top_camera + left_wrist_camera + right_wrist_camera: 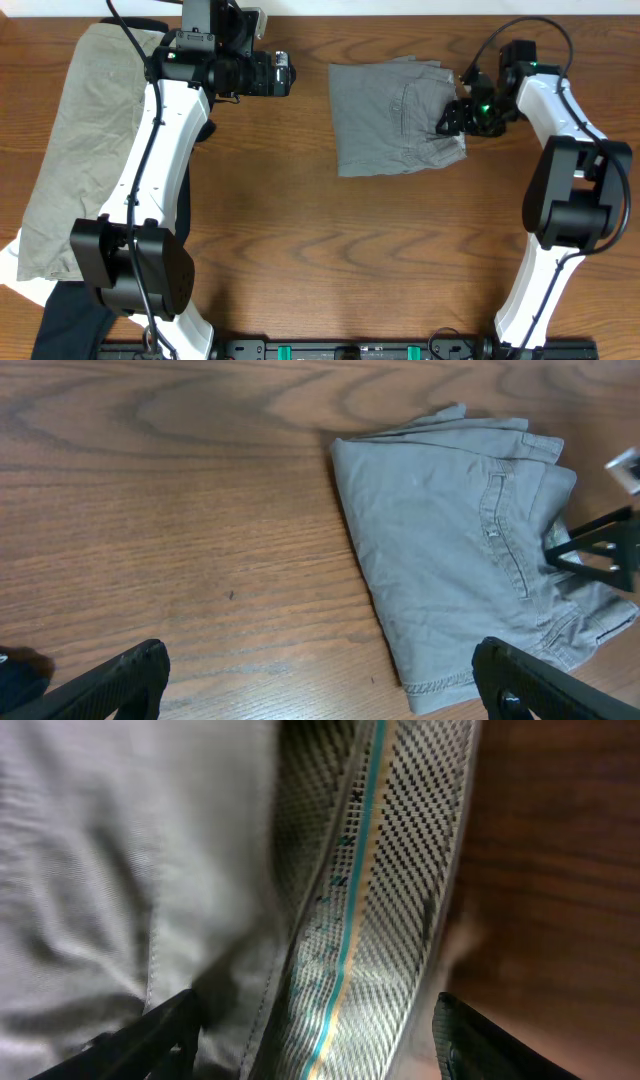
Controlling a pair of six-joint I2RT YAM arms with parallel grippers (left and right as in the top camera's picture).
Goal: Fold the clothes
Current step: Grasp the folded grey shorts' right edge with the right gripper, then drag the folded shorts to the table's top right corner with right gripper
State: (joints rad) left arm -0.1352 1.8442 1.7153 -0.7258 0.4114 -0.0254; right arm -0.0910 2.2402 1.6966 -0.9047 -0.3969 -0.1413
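Note:
The grey shorts (395, 118) lie folded into a rough square on the wooden table, right of centre. They also show in the left wrist view (460, 540), with a stitched pocket seam and a hem. My right gripper (450, 118) is at their right edge, open. Its fingers (315, 1045) straddle the waistband's patterned inner lining (380, 870), close above the cloth. The right gripper's black tips also show in the left wrist view (600, 545). My left gripper (283, 73) is open and empty, held over bare wood left of the shorts (320, 695).
A paler khaki-beige garment (80, 140) lies spread along the table's left side under the left arm. A black garment (60, 320) lies at the lower left corner. Bare wood (350, 260) fills the front of the table.

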